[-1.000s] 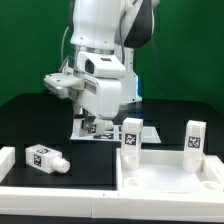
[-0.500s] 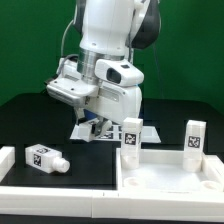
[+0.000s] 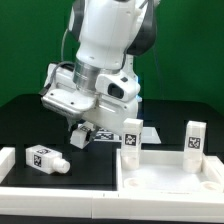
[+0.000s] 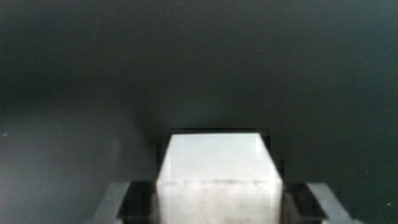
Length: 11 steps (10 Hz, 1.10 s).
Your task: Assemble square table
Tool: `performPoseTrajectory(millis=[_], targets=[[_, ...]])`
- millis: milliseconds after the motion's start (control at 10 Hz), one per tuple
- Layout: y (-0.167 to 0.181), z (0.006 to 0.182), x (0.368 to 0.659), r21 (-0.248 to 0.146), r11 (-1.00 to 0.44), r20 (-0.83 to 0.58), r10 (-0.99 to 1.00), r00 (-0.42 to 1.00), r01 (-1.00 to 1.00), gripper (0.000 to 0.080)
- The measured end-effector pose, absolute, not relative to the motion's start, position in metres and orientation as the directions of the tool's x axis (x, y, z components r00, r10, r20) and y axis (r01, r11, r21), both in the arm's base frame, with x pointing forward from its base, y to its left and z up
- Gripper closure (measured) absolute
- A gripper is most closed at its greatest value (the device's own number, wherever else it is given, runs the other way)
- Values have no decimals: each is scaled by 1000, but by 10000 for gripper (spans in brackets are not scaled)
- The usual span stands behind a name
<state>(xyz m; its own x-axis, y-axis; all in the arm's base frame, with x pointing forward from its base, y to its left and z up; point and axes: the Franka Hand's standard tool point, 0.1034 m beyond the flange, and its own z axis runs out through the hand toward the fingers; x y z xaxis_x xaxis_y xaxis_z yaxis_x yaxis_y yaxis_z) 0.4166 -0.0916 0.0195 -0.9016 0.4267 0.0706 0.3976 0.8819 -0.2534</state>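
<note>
Marker board [image 3: 104, 137] lies flat on black table [image 3: 25, 120]; green wall [image 3: 30, 45] behind

Quick tally: four white tagged legs are counted in the exterior view. That's one lying leg [image 3: 45, 158], one middle upright leg [image 3: 132, 135], one upright leg at the exterior view's right [image 3: 193, 138] and one raised leg [image 3: 80, 137]. Only a single leg is seen in the wrist view. Also counted: one square tabletop [image 3: 170, 186], one border rail [image 3: 50, 192], one marker board [image 3: 107, 133], one arm [image 3: 105, 40], one gripper [image 3: 79, 129], and two fingers [image 4: 125, 205].
</note>
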Motion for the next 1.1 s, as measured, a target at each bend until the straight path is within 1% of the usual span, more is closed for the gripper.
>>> performPoseTrajectory(millis=[100,400,500,600,700,800,1000,1100], targets=[[-91,19,417,-260,872,69,445,-893,415,514],[-93,19,418,-262,865,66,459,-886,428,514],[-93,19,417,-262,864,66,461,-885,431,431],[-94,19,417,-262,863,65,463,-884,433,431],[-97,21,417,-258,869,68,452,-890,422,231],[-106,34,418,-246,868,52,457,-888,432,168],[-115,54,417,-236,819,10,540,-842,523,154],[-115,68,420,-227,805,-15,560,-828,548,154]])
